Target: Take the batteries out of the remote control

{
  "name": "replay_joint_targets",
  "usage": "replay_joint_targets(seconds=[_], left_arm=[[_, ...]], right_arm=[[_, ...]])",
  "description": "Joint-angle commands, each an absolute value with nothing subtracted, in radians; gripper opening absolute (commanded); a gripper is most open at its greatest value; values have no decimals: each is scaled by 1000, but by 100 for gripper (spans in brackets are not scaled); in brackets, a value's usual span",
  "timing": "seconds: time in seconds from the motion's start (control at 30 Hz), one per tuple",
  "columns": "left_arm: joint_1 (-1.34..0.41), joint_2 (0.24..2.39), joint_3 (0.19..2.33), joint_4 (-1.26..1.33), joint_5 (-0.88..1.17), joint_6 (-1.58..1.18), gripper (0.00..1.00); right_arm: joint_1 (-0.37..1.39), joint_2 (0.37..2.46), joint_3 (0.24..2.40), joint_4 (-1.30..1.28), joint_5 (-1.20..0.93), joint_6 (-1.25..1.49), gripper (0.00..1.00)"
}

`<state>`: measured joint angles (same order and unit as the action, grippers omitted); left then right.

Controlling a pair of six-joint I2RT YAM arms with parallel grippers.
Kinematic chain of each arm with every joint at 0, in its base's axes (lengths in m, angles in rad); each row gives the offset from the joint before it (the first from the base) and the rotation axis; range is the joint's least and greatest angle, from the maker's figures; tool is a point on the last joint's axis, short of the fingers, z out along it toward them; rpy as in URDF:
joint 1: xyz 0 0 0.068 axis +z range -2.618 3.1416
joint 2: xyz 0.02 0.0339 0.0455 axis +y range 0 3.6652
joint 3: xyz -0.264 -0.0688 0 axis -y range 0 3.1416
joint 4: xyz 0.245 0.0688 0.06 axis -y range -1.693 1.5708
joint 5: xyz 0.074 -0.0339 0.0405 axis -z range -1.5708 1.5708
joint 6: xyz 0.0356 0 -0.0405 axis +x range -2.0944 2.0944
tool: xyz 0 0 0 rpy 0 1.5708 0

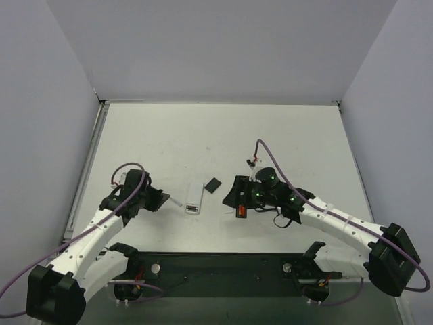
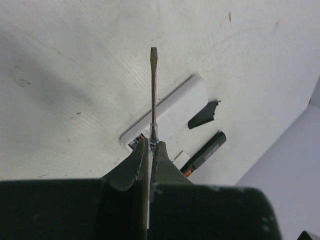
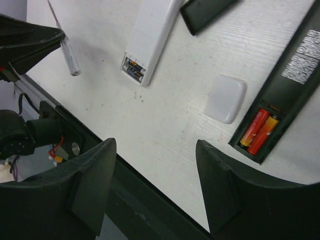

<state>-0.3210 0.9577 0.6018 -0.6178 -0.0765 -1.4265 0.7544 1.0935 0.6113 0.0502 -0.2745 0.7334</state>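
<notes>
The black remote control (image 3: 295, 75) lies back side up with its recess open, and two red batteries (image 3: 259, 131) sit side by side in it. In the top view the remote (image 1: 238, 203) lies mostly under my right gripper (image 1: 237, 195), with the batteries (image 1: 241, 211) showing at its near end. My right gripper (image 3: 156, 145) is open and empty, hovering above the table just left of the recess. My left gripper (image 2: 150, 147) is shut on a thin screwdriver (image 2: 153, 90), which points away from the white remote (image 2: 170, 112). The black remote (image 2: 205, 154) lies to the right of it.
The white remote (image 1: 196, 198) lies between the arms, its battery recess (image 3: 132, 67) open. A small black cover (image 1: 213, 185) lies beside it and a small white cover (image 3: 226, 98) lies near the black remote. The dark base rail (image 1: 216, 267) runs along the near edge.
</notes>
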Motion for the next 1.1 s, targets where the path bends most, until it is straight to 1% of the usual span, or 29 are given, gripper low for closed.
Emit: replay_joint_targets(seconds=[0.0, 0.1, 0.27, 0.37, 0.53, 0.63, 0.7, 0.73, 0.8, 0.83, 0.87, 0.9, 0.93, 0.97, 1.0, 1.03, 1.07], left_arm=[[-370, 859, 493, -327, 67, -1449, 0], [-416, 857, 494, -285, 90, -1459, 0], [-491, 862, 505, -265, 91, -1488, 0], [-514, 859, 497, -245, 89, -1516, 0], [-546, 845, 492, -248, 58, -1539, 0], [-548, 844, 486, -253, 52, -1562, 0], [-551, 847, 486, -259, 51, -1575, 0], [-555, 850, 491, -268, 48, -1580, 0], [-561, 854, 494, -273, 41, -1583, 0], [-564, 859, 498, -273, 40, -1582, 0], [-565, 864, 502, -273, 43, -1577, 0], [-565, 868, 505, -270, 54, -1560, 0], [-566, 877, 517, -270, 58, -1549, 0], [-566, 882, 525, -273, 61, -1540, 1], [-566, 885, 532, -281, 66, -1520, 11], [-566, 887, 541, -302, 66, -1510, 33], [-566, 887, 561, -314, 64, -1497, 40]], right_arm=[[849, 1161, 685, 250, -302, 666, 60], [885, 1247, 757, 271, -293, 632, 60], [923, 1383, 810, 339, -299, 629, 59], [946, 1442, 848, 365, -305, 614, 56], [974, 1517, 903, 339, -272, 592, 51], [1002, 1545, 922, 285, -198, 562, 49], [1026, 1557, 928, 261, -138, 543, 45], [1032, 1559, 931, 253, -118, 529, 43], [1054, 1557, 939, 221, -45, 515, 31], [1058, 1555, 940, 213, -25, 511, 23], [1060, 1551, 933, 207, -6, 509, 8], [1061, 1533, 924, 209, -3, 511, 1], [1060, 1520, 916, 215, 29, 509, 0], [1058, 1505, 904, 224, 32, 508, 0], [1057, 1474, 885, 229, 32, 505, 0], [1055, 1459, 876, 232, 26, 499, 0], [1049, 1444, 873, 213, 26, 496, 0]])
